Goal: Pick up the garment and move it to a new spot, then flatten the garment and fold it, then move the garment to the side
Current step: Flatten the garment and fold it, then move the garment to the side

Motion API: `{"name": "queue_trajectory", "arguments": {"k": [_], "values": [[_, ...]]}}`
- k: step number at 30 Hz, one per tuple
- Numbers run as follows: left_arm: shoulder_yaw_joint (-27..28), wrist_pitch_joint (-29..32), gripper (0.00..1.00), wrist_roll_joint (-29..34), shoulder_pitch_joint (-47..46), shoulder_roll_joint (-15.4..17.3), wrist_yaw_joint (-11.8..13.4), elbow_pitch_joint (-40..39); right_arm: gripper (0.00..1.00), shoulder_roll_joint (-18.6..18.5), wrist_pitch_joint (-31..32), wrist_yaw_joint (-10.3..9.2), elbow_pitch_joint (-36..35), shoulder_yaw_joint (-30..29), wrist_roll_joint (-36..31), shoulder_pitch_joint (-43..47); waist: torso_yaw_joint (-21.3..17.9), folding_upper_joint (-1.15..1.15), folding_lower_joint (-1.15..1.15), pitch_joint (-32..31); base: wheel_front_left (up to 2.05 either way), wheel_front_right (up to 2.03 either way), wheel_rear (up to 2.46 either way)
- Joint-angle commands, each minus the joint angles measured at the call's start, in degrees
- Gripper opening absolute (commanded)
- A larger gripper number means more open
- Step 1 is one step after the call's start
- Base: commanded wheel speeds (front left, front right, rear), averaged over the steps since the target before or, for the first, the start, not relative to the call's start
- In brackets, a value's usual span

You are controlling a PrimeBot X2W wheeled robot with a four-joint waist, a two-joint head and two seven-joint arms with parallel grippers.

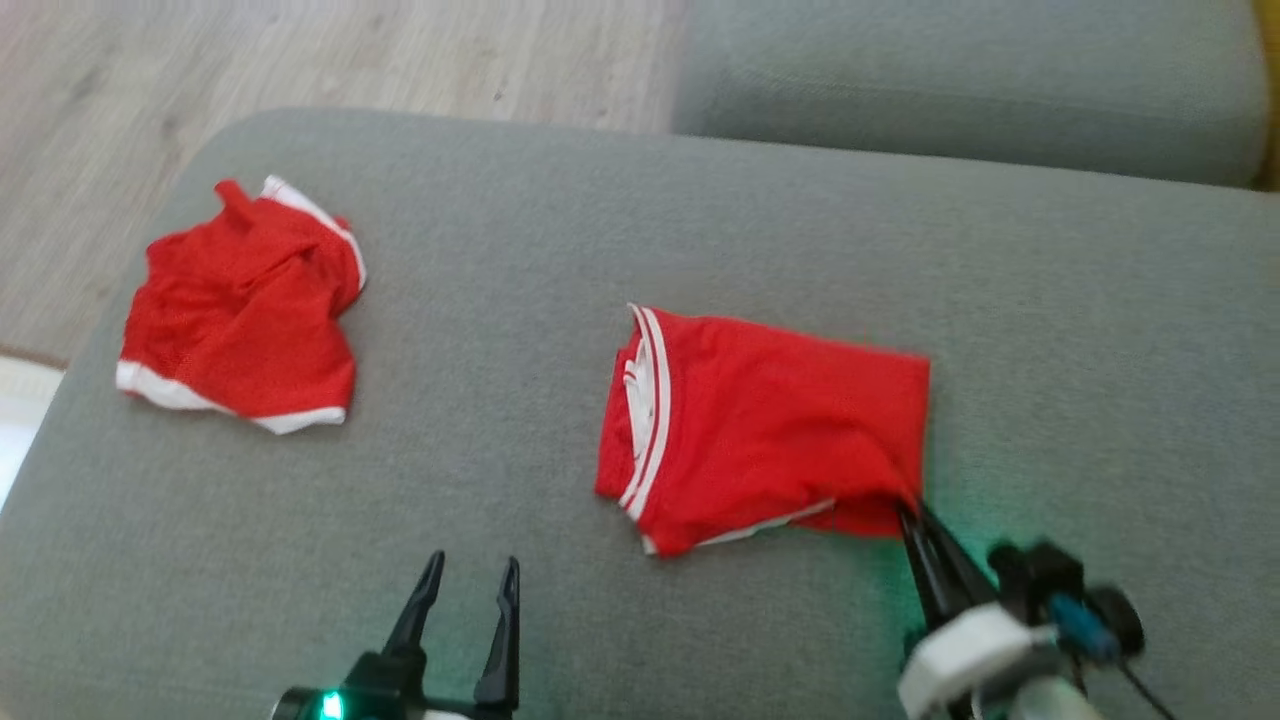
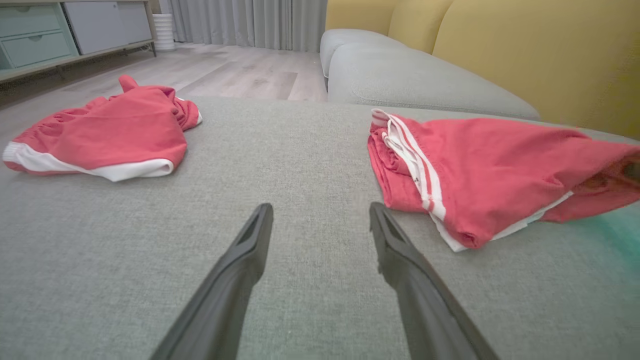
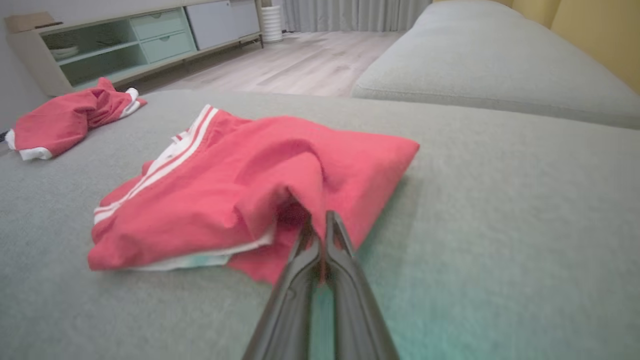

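Note:
A folded red garment (image 1: 770, 425) with white stripes lies on the grey sofa cushion (image 1: 640, 230), right of centre. My right gripper (image 1: 912, 512) is shut on the garment's near right corner, and the cloth (image 3: 295, 175) bunches up at the fingertips in the right wrist view. Low in the head view, left of the garment, my left gripper (image 1: 472, 570) stands open over bare cushion with nothing between its fingers (image 2: 250, 250). The same garment (image 2: 480, 170) lies to the right of those fingers in the left wrist view.
A second red garment (image 1: 240, 315) with white hems lies crumpled at the cushion's far left. Another grey cushion (image 1: 970, 80) lies beyond, with yellow backrests (image 2: 540, 55) to the right. Wooden floor (image 1: 300, 60) and a low cabinet (image 3: 125, 45) lie past the sofa's edge.

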Motion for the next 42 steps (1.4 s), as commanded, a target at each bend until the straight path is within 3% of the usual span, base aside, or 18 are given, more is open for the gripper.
{"name": "queue_trajectory", "arguments": {"k": [1,5,6,7,13,18,25,35,42], "values": [[2.23,-0.46,1.0,0.72,-0.62,-0.06,-0.38,-1.5,0.0,-0.19,-0.8,0.19,-2.39,0.52,0.49,0.63,-1.4,0.0,0.01,-1.29,0.0,0.0,0.0],[2.61,-0.46,1.0,0.69,-0.3,-0.06,-0.77,-1.62,0.02,-0.19,-0.8,0.19,-3.97,-1.77,1.9,5.05,-2.84,0.0,0.01,-1.89,0.0,0.0,0.0],[2.68,-0.46,1.0,0.71,-0.29,-0.06,-0.82,-1.65,0.36,-0.19,-0.8,0.19,-3.75,-2.53,2.59,6.04,-3.19,0.0,0.01,-1.97,0.0,0.0,0.0],[2.73,-0.46,1.0,0.74,-0.29,-0.06,-0.84,-1.63,0.98,-0.19,-0.8,0.19,-3.17,-3.24,2.86,6.89,-3.44,0.0,0.01,-2.03,0.0,0.0,0.0],[3.49,-0.46,1.0,1.28,-0.13,-0.06,-0.55,-1.38,1.0,-0.19,-0.8,0.19,-4.04,-7.81,4.02,8.77,-5.22,0.0,0.01,-2.36,0.0,0.0,0.0],[4.9,-0.46,1.0,2.41,-0.9,-0.06,0.06,-1.42,1.0,-0.19,-0.8,0.19,-9.47,-12.01,6.09,6.82,-6.67,0.0,0.01,-2.34,0.0,0.0,0.0],[6.96,-0.46,1.0,5.34,-3.0,-0.04,0.49,-1.96,1.0,-0.19,-0.8,0.19,-15.22,-12.91,6.35,2.47,-7.79,0.0,0.01,-2.23,0.0,0.0,0.0],[7.38,-0.46,1.0,6.19,-3.34,-0.05,0.19,-1.79,1.0,-0.19,-0.8,0.19,-11.27,-9.48,5.97,0.91,-7.54,0.0,0.01,-1.95,0.0,0.0,0.0],[5.17,-0.46,1.0,5.14,-4.21,-0.05,0.08,-1.25,1.0,-0.19,-0.74,0.19,0.78,-4.07,5.82,-5.85,-5.15,0.0,0.01,1.12,0.0,0.0,0.0]]}}
